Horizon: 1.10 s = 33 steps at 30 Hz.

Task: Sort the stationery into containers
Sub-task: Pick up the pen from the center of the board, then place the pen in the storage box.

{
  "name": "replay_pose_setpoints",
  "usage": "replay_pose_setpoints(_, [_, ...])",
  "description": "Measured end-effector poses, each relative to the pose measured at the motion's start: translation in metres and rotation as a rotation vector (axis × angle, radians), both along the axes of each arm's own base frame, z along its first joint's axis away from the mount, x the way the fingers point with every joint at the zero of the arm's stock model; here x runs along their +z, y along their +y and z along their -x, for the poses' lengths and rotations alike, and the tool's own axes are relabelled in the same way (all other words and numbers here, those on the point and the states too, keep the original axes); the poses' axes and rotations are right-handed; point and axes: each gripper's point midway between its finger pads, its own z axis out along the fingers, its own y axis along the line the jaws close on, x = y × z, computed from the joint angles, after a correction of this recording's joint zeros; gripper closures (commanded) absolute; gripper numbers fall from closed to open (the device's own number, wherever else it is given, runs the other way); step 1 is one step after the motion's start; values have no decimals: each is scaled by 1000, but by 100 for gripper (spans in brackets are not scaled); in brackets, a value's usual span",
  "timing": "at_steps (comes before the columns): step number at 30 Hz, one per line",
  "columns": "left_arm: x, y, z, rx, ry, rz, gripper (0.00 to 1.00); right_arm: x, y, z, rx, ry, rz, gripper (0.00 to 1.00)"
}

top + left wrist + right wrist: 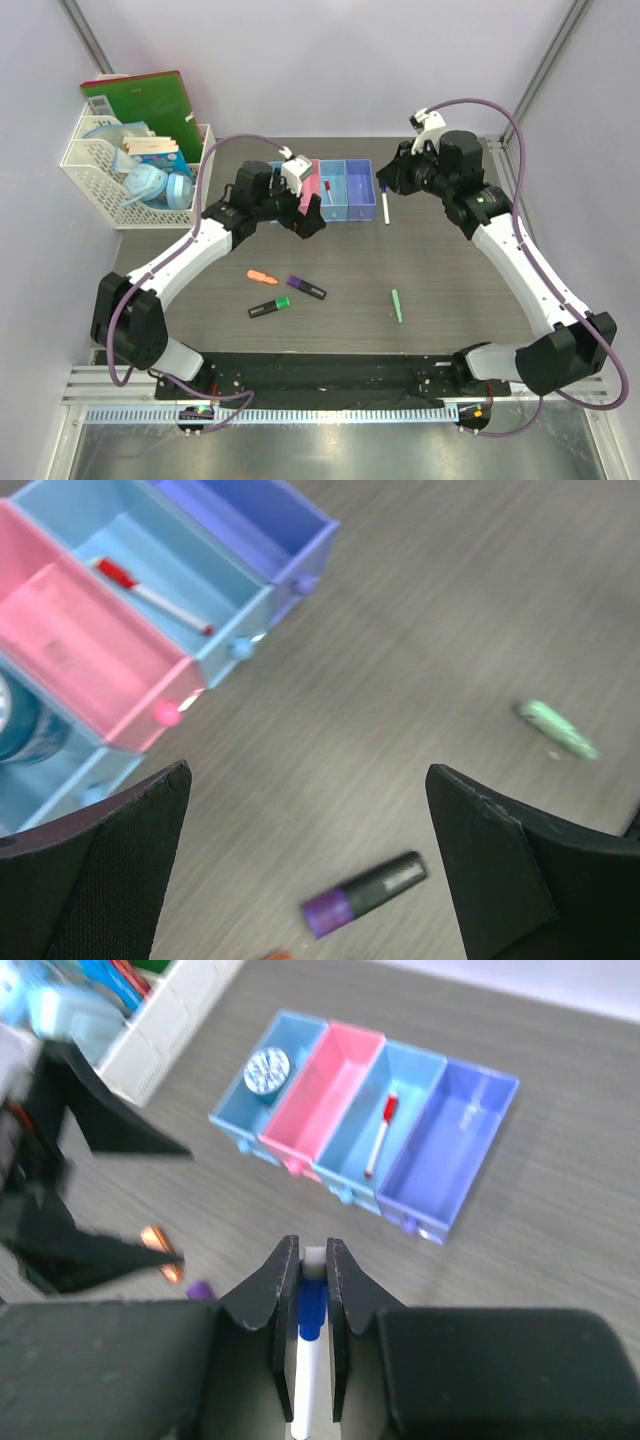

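Bins [360,190] sit partly hidden behind your left claw [305,775], spread wide; your right claw [312,1260] clamps the blue-capped marker [311,1310] just right of them, over the grey bench [450,270], pale walls [350,60] around.

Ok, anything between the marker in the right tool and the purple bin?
Nothing visible. The blue-capped marker in the right tool hangs beside the purple bin; the open left tool is at the row's other end.
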Motion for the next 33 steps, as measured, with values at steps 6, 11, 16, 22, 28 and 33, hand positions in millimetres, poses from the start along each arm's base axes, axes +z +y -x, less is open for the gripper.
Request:
replay_pose_setpoints(6, [11,-36,34,-145,54,151,3,31,9,-14,-12,-101,-107,99])
replay_pose_setpoints(11, [23,-55,51,-221,52,201,3,34,16,-34,-21,-139,-141,99])
replay_pose_setpoints(16, [28,-42,51,-202,-34,139,0,-3,29,-72,-26,-77,-128,99])
replay_pose_setpoints(22, [49,3,59,-138,-222,-16,0,-44,52,-126,-20,1,-131,99])
replay_pose_setpoints(28, [25,60,75,-41,-275,-217,0,-46,77,-175,10,8,-163,99])
replay_pose_setpoints(33, [-18,110,90,84,-231,-376,0,-48,91,-202,32,10,-180,99])
